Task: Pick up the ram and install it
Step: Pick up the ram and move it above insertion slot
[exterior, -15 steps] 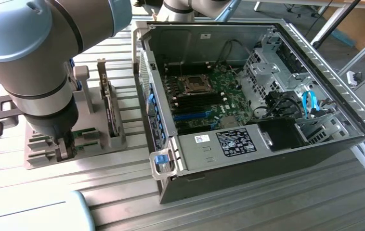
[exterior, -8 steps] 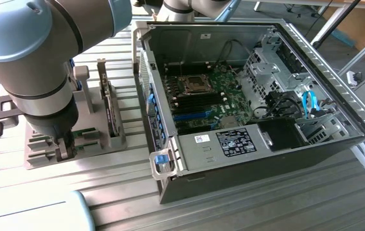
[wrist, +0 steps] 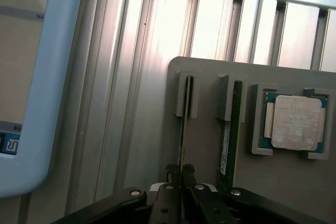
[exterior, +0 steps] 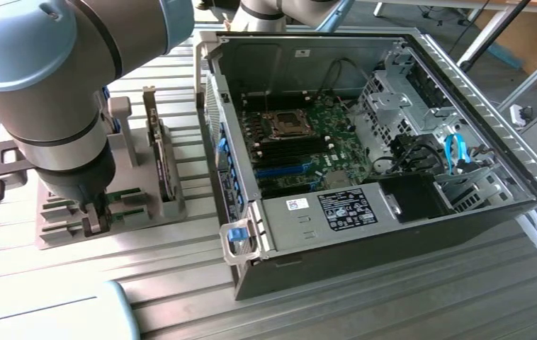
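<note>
Surface: ribbed aluminium desk (exterior: 363, 304) carrying a grey parts holder (wrist: 210, 77) and, to the exterior view's right of it, an open computer case (exterior: 297, 219) with its motherboard (exterior: 297, 149) exposed.
Ram: the ram (wrist: 182, 124) stands on edge in 1 of the holder's slots, not yet lifted out. A 2nd green stick (wrist: 229, 129) stands in the neighbouring slot, and a processor (wrist: 295, 121) lies in a recess beyond it.
Hand: the hand (wrist: 181, 174) has its 2 fingertips drawn in narrow, 1 on each face of the ram, apparently pinching it.
Risk 1: an off-centre pinch could let the thin stick tilt or slip once it leaves the slot's guides.
Risk 2: a pull out of line with the slot could bind the stick and drag the holder along.
Risk 3: the 2nd stick sits near 1 finger, so sideways drift could knock it.
Arm pose: wrist pointing straight down over the holder, well apart from the case.
</note>
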